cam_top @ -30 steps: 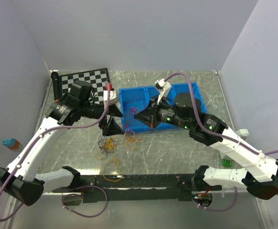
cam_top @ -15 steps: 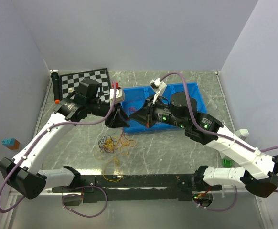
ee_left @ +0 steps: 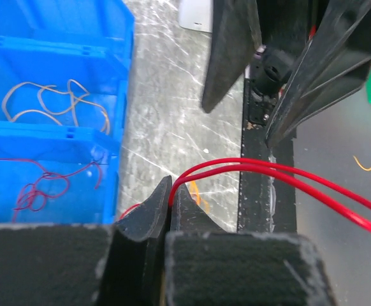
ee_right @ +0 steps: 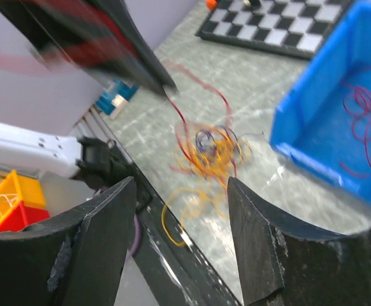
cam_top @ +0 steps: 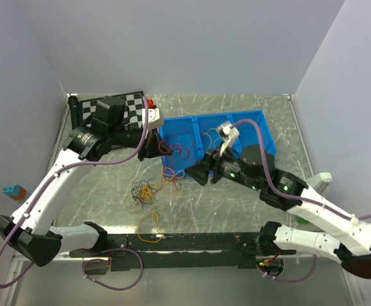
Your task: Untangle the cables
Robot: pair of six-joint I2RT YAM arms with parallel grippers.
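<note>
Left fingers (ee_left: 148, 217), clamped on a red cable (ee_left: 249, 167), had risen toward the upper-centre blue bin (cam_top: 262, 127), drawing it off the tangle (cam_top: 144, 191). Right fingers (ee_right: 102, 242), open, had withdrawn.

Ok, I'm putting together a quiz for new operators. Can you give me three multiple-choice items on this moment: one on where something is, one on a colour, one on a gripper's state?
1. Where does the tangled pile of cables lie?
A. on the table, just in front of the blue bin
B. on a shelf
C. inside the bin

2. What colour is the strand pinched by the left gripper?
A. yellow-orange
B. red
C. purple

3. The right gripper is:
A. shut on a strand
B. shut on nothing
C. open

Answers:
1 A: the top view shows the pile on bare marble outside the bin's near wall.
2 B: the left wrist view shows a red cable looped out from between the closed fingers.
3 C: its own camera shows the fingers wide apart with nothing between them.
</note>
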